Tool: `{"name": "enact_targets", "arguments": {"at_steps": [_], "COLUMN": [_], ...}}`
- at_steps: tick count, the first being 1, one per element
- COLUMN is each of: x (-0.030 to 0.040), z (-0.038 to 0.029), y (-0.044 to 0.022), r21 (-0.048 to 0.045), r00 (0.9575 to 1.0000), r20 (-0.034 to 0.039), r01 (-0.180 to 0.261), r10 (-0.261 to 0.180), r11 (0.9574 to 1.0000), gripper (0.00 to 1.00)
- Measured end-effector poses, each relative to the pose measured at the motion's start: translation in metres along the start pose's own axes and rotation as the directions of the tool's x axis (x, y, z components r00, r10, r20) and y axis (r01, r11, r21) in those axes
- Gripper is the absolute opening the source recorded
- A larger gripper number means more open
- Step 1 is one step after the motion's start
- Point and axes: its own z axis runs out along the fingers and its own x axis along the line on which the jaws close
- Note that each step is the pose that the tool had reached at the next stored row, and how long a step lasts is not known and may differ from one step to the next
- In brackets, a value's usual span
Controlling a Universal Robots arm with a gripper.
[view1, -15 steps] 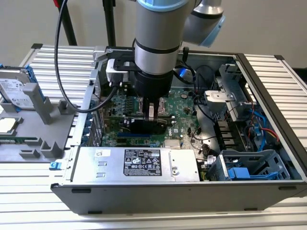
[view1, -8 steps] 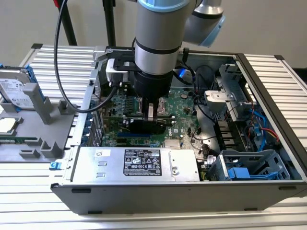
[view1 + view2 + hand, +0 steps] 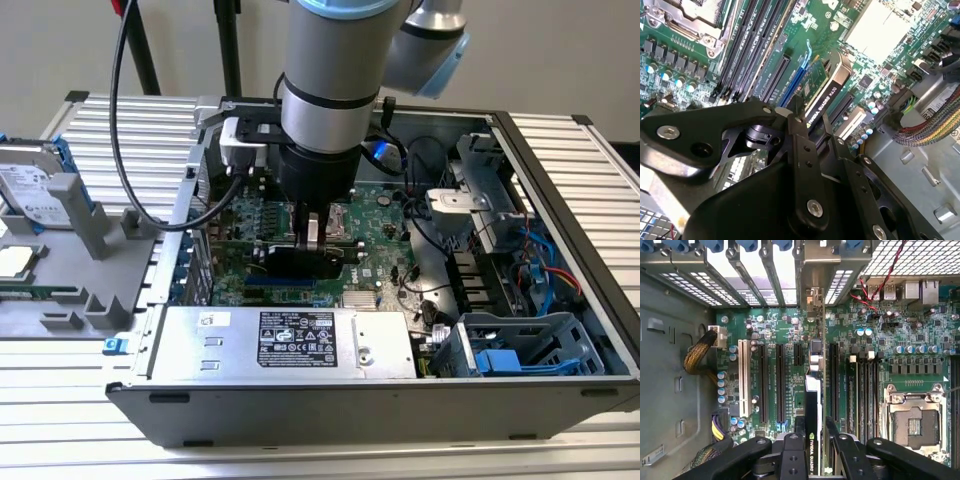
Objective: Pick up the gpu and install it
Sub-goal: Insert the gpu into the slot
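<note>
The gpu (image 3: pixel 300 265) stands on edge low inside the open computer case, its black cover facing the exterior view's front. My gripper (image 3: pixel 318 235) is shut on its upper edge. In the first wrist view the gpu (image 3: pixel 812 400) runs edge-on between two black expansion slots, and its silver bracket (image 3: pixel 813 300) reaches the rear slot openings. My gripper (image 3: pixel 815 440) clamps it from both sides. In the second wrist view the gpu (image 3: pixel 824 95) sits along a blue slot (image 3: pixel 794 85) on the motherboard (image 3: pixel 875 65), below my gripper (image 3: pixel 812 117). Whether the card is fully seated, I cannot tell.
A grey power supply (image 3: pixel 285 340) lines the case's front wall and a blue drive cage (image 3: pixel 520 350) fills its front right corner. The CPU socket (image 3: pixel 915 420), memory slots (image 3: pixel 867 390) and braided cables (image 3: pixel 697 352) flank the card. A hard drive (image 3: pixel 35 190) lies outside on the exterior view's left.
</note>
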Motion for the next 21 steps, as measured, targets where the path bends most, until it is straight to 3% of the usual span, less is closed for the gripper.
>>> {"name": "enact_targets", "arguments": {"at_steps": [9, 21], "x": [-0.0008, -0.0019], "z": [0.0032, 0.0043], "y": [0.0055, 0.0067], "r21": [0.0006, 0.0010], "r00": [1.0000, 1.0000], "r20": [-0.0001, 0.0002], "r01": [0.000, -0.002], "r10": [0.000, 0.002], "r11": [1.0000, 1.0000], "gripper": [0.00, 0.00]}}
